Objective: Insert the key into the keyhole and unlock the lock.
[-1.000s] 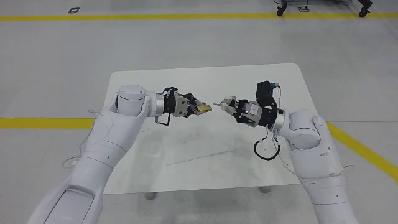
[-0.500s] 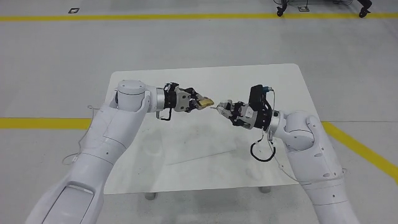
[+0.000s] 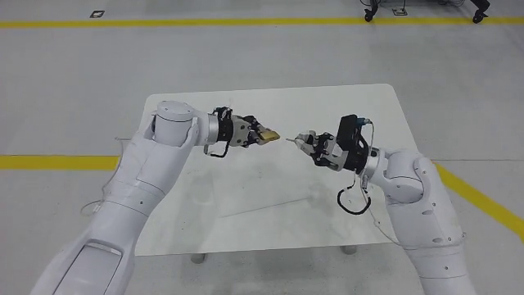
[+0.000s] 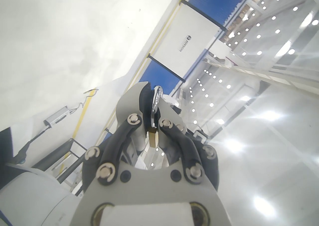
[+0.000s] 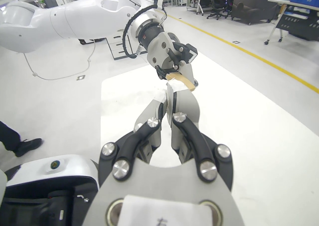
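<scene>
A brass padlock [image 3: 268,136] is held above the white table [image 3: 360,106] in my left gripper [image 3: 255,133], which is shut on it. In the left wrist view the lock's brass body [image 4: 153,138] sits between the fingers, with its silver shackle [image 4: 157,96] sticking out past them. My right gripper [image 3: 306,140] faces it from the other side, shut on a small key [image 3: 295,139] whose thin tip points at the lock across a short gap. In the right wrist view the shut fingers [image 5: 183,102] hide most of the key, and the padlock [image 5: 181,79] hangs just beyond them.
A faint rectangular sheet [image 3: 258,184] lies flat on the table below both grippers. A person's shoe [image 5: 27,146] stands on the floor beside the table. Desks and chairs [image 5: 224,0] are far back in the room.
The right gripper came close to the lock half a second ago and has since drawn back, widening the gap. The left gripper with the lock has barely shifted.
</scene>
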Tool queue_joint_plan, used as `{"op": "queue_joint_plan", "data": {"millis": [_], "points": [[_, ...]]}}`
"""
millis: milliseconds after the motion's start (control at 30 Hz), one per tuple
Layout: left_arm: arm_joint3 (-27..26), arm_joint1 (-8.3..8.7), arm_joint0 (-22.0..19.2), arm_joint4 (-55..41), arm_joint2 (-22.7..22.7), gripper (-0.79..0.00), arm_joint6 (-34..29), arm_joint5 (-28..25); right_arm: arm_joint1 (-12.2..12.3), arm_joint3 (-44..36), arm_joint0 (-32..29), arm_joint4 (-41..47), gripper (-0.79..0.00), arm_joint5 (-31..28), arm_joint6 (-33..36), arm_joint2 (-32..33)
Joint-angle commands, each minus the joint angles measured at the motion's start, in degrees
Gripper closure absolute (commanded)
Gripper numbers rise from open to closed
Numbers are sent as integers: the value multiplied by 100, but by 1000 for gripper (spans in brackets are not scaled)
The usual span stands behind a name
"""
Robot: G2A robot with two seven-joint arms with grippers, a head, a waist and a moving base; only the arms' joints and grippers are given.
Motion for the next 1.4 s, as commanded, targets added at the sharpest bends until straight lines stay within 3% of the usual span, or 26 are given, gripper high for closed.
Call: {"op": "queue_joint_plan", "data": {"millis": [0,133,400,600,900,1367], "points": [[-87,16,-45,207,116,0,-15,353,34,-209,-168,-377,0,13,-152,136],[-159,14,-88,74,384,0,-161,721,69,-461,-326,-1009,0,177,-206,128],[403,-26,-483,-1518,1320,0,634,1516,82,-400,-176,-1500,0,338,-103,-301],[606,-14,-760,-1997,1804,0,891,1773,122,-575,-168,-2022,0,444,-21,-447],[831,-14,-1005,-2137,2084,0,924,1805,182,-824,-309,-2796,0,500,-430,-583],[1116,-159,-1140,-2245,2339,0,808,1689,240,-954,-444,-3577,0,883,-1020,-772]]}}
